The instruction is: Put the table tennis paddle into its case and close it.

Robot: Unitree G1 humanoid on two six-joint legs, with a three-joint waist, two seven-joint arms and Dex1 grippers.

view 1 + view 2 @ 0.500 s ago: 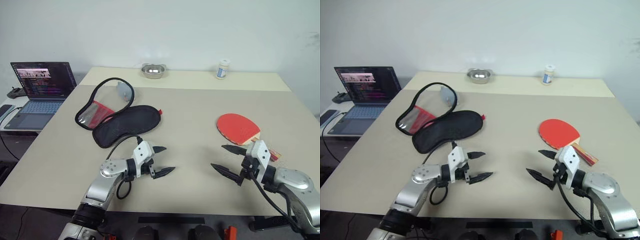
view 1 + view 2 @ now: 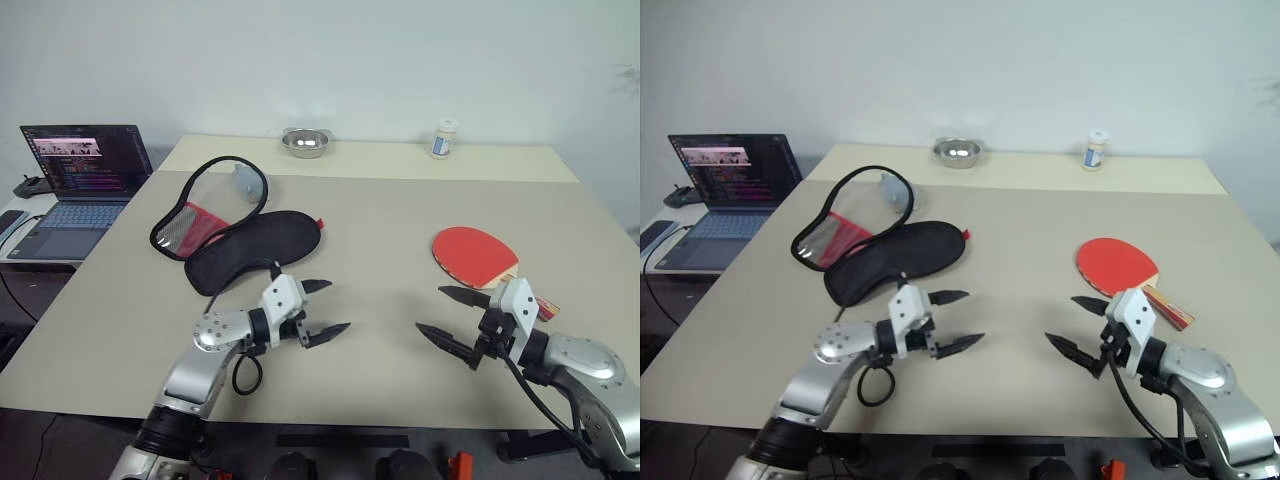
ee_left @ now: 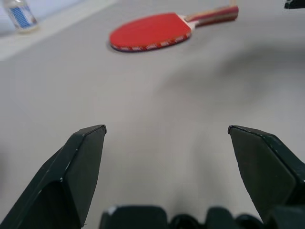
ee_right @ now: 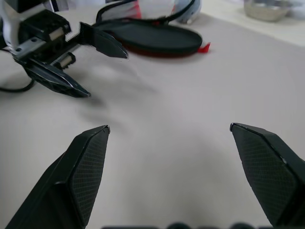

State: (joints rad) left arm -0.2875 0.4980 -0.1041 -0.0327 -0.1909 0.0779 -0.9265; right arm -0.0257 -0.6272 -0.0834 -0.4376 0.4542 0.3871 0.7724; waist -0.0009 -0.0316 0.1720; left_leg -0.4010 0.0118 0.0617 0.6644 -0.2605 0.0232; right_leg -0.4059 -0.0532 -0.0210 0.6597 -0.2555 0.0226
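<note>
Wide beige table (image 2: 370,215) with a matte top, set against a plain pale wall; a paler strip along the far edge. On that strip, well beyond the case: a small round metal bowl (image 2: 306,141), and far to the right of it a small white bottle with a blue label (image 2: 444,139). Left of the table, on a lower side surface, an open dark laptop with a lit screen (image 2: 82,180).

Landmark: the paddle-shaped black fabric case (image 2: 228,233) with a red mesh-pocket side, lying unzipped and spread open on the left half of the table, lid half tilted up toward the far side, flat black half nearer. Empty of the bat.

Flat table tennis paddle with a round red rubber face and a short light wooden handle (image 2: 476,256), well apart from the case, far to its right, lying flat, handle pointing toward the near right edge.

Left claw (image 2: 320,309), just in front of the case on the near side, hovering above the table, black fingers (image 3: 76,176) spread as wide as they go, gripping nothing, touching nothing.

Right claw (image 2: 447,318), well to the right of the case and just beside the paddle's near edge, likewise fully spread with bare table between the fingers (image 4: 81,176), gripping nothing, clear of the paddle.
</note>
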